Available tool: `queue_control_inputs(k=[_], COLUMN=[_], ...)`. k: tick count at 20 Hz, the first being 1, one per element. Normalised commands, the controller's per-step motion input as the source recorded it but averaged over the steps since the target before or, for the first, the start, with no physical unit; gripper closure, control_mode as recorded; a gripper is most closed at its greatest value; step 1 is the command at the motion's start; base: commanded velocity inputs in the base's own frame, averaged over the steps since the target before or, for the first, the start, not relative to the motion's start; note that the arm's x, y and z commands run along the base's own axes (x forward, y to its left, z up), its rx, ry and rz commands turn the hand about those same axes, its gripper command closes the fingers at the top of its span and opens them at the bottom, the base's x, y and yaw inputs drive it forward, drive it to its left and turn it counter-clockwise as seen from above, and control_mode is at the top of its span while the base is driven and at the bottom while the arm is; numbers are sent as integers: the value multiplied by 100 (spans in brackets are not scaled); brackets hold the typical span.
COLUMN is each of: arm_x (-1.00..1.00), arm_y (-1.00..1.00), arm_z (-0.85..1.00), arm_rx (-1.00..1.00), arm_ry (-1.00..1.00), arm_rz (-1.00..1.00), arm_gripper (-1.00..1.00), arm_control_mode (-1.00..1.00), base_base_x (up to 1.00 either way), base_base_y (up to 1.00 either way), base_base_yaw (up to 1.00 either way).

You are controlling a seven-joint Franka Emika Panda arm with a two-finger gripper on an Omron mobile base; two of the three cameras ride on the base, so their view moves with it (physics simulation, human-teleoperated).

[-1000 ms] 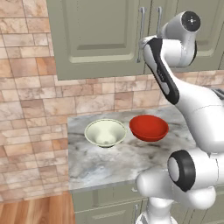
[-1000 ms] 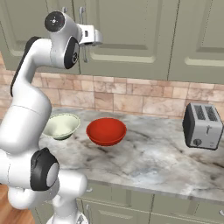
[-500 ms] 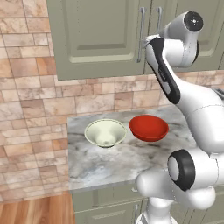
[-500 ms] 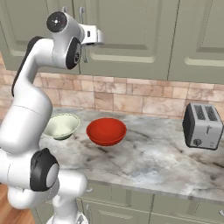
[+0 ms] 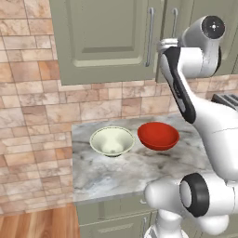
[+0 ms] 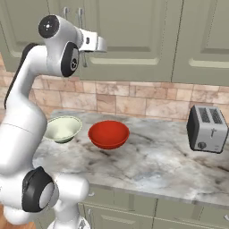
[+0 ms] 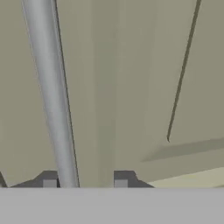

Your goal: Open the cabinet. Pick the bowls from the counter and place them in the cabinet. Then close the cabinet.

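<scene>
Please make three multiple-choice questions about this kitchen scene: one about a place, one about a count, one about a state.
1. Where does the red bowl sit?
A. on the counter
B. in the cabinet
C. on the toaster

2. How many bowls are on the counter?
A. one
B. two
C. three

3. How are the cabinet doors?
A. both open
B. one open
C. both shut

Answers: 1 A, it rests on the marbled slab beside the cream bowl. 2 B, one cream and one red. 3 B, the right door is slightly open, and the handle stands between the fingers.
</scene>
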Motion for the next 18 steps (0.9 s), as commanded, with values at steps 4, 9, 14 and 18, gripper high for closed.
queue_control_inputs(k=[4,9,14,18], arm_x=[-100,-100,-100,-100], arm_y=[-100,-100,-100,-100], arm_z=[-5,-8,-3,0], arm_rx=[25,22,21,27], arm_ry=[-4,-20,-36,-35], arm_rz=[-19,-10,0,0], arm_gripper=[100,100,100,100], arm_control_mode=[-100,-100,-100,-100], base_base_x=[0,0,0,0], base_base_y=[0,0,0,0], base_base_yaw=[0,0,0,0])
